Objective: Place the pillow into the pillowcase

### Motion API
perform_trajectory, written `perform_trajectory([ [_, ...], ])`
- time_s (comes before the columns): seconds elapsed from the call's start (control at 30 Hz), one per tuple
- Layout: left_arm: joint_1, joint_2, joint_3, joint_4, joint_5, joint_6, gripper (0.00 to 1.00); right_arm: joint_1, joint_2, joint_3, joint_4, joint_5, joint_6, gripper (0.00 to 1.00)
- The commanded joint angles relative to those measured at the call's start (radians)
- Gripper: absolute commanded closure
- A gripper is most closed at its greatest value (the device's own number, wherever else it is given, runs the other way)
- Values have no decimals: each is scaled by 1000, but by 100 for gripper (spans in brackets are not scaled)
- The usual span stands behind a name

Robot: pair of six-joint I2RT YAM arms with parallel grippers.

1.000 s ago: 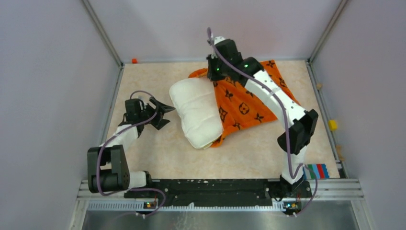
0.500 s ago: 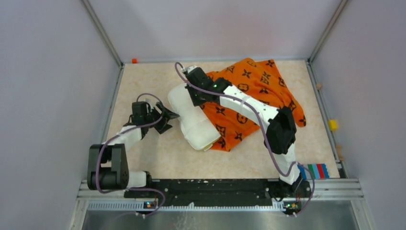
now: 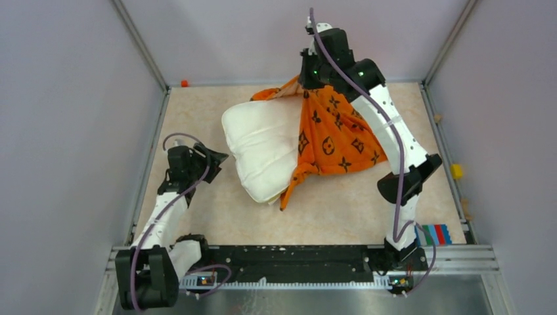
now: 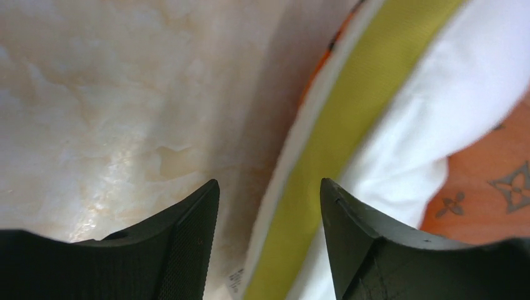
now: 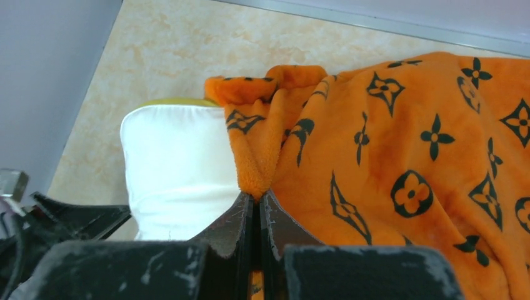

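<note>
The white pillow (image 3: 263,154) lies mid-table, its right part covered by the orange pillowcase (image 3: 332,138). My right gripper (image 3: 309,84) is raised at the back, shut on the pillowcase's edge (image 5: 253,181), lifting the fabric into a tent over the pillow (image 5: 175,162). My left gripper (image 3: 213,161) is open, low at the pillow's left edge. In the left wrist view the left gripper (image 4: 269,194) frames the pillow's yellow trim (image 4: 337,150) between its open jaws without closing on it. Orange fabric (image 4: 487,187) shows under the pillow there.
Grey enclosure walls stand on three sides with metal rails (image 3: 148,65). A small orange item (image 3: 184,83) sits at the back left corner, a yellow item (image 3: 456,171) on the right rail, and coloured blocks (image 3: 435,234) near the right arm's base.
My right gripper rose and moved back right with the pillowcase edge, tenting the fabric. The pillow shifted a little. My left arm drew back toward its base, still open.
</note>
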Motion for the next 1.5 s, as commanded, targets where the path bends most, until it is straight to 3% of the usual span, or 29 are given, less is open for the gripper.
perform_trajectory([
  [0.0, 11, 30, -92, 20, -20, -101, 36, -28, -141, 64, 77, -34, 21, 100],
  [0.23, 13, 61, -201, 311, 147, -175, 36, -94, -184, 128, 76, -75, 49, 100],
  [0.4, -39, 380, -166, 632, 372, -232, 28, -96, -219, 129, 107, -113, 84, 100],
  [0.47, -100, 504, -139, 855, 425, -278, 25, -95, -235, 131, 127, -151, 101, 100],
  [0.63, -247, 673, -123, 1315, 444, -466, 13, -100, -267, 140, 154, -155, 114, 100],
  [0.77, -310, 712, -125, 1461, 429, -491, 11, -130, -272, 152, 142, -175, 131, 100],
  [0.93, -395, 761, -73, 1455, 409, -483, 15, -142, -278, 149, 133, -183, 140, 100],
  [1.07, -471, 782, -14, 1415, 369, -464, 25, -144, -283, 150, 140, -187, 146, 100],
  [1.13, -488, 765, 5, 1407, 359, -469, 43, -155, -283, 154, 139, -186, 143, 100],
  [1.2, -490, 692, 11, 1373, 359, -465, 79, -177, -285, 160, 136, -187, 136, 100],
  [1.23, -488, 630, 21, 1263, 362, -440, 97, -193, -287, 159, 135, -186, 127, 100],
  [1.27, -486, 554, 63, 1122, 357, -387, 100, -212, -292, 152, 134, -181, 118, 100],
  [1.37, -490, 339, 271, 600, 288, -136, 100, -250, -311, 86, 145, -149, 73, 100],
  [1.47, -489, 248, 480, 334, 212, -9, 100, -255, -350, -6, 179, -91, 18, 100],
])
